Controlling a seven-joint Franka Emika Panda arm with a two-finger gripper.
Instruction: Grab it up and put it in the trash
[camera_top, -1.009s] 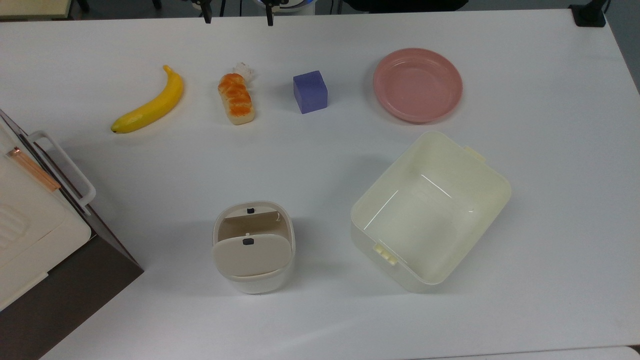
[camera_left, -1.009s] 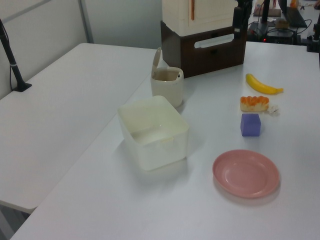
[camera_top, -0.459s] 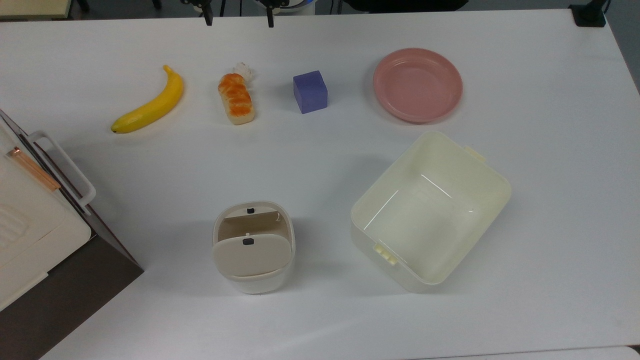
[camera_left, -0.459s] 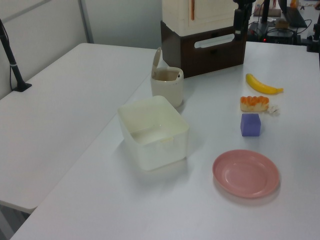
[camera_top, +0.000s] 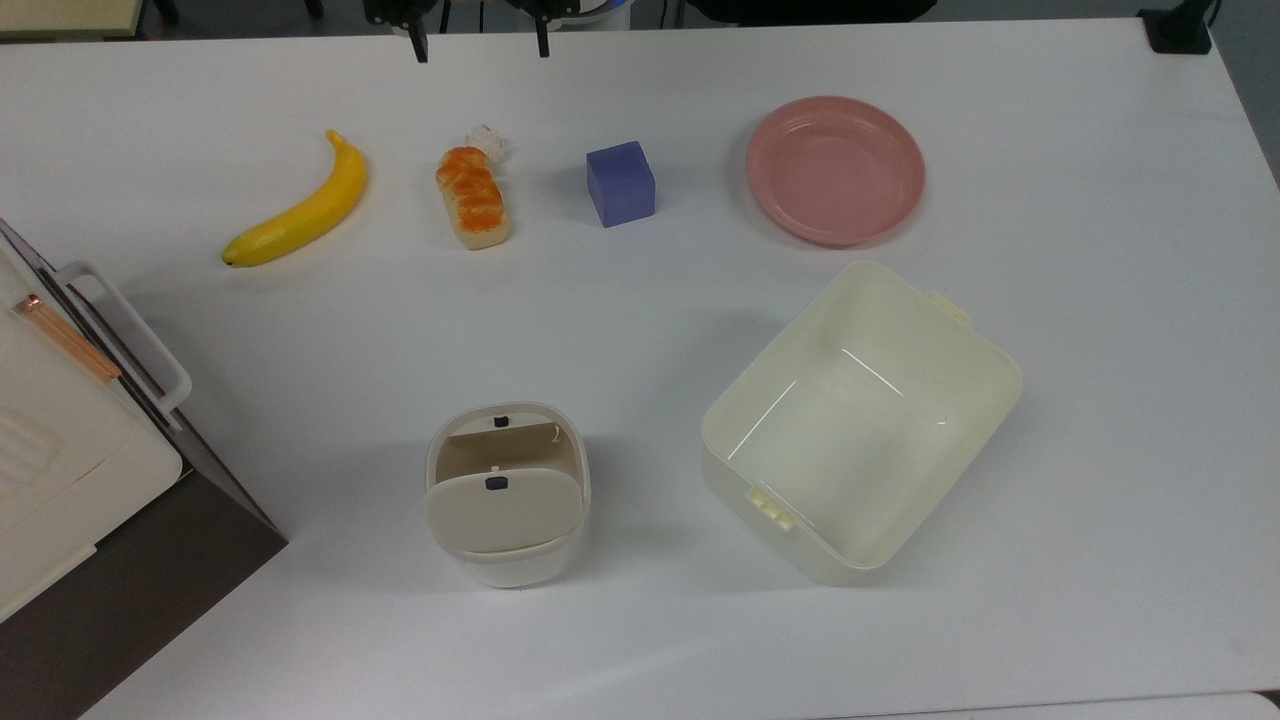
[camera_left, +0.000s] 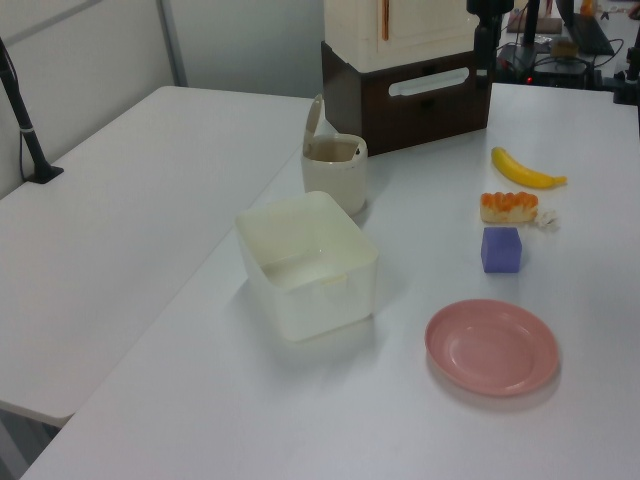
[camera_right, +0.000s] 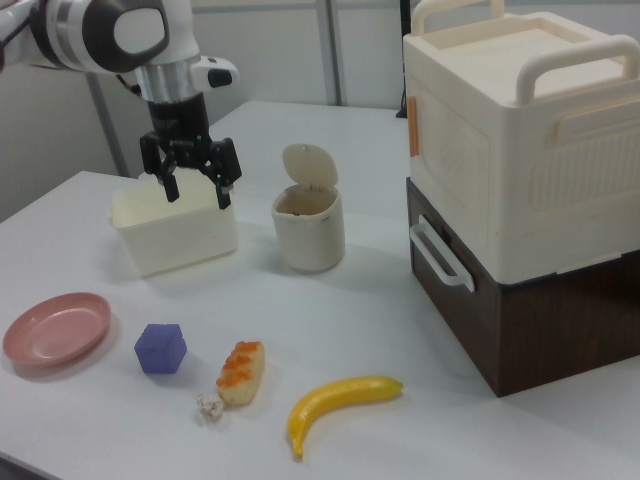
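Note:
A tiny white crumpled wad (camera_top: 487, 137) lies on the table, touching the far end of an orange-glazed bread loaf (camera_top: 472, 197); the right view has the wad (camera_right: 209, 405) at the loaf's left tip. The trash (camera_top: 507, 493) is a small cream bin with its beige flap lid tipped up, standing near the table's middle (camera_right: 308, 225) (camera_left: 334, 170). My gripper (camera_top: 482, 45) hangs open and empty in the air at the top view's upper edge, above and beyond the wad. In the right view the gripper (camera_right: 196, 190) is high above the table.
Around the loaf lie a banana (camera_top: 300, 205), a purple cube (camera_top: 620, 183) and a pink plate (camera_top: 835, 168). A pale-yellow tub (camera_top: 990, 385) stands beside the trash. A large cream and brown box (camera_right: 520, 180) occupies the top view's left edge.
The gripper has edged slightly further into the top view, toward the table. Nothing on the table has moved.

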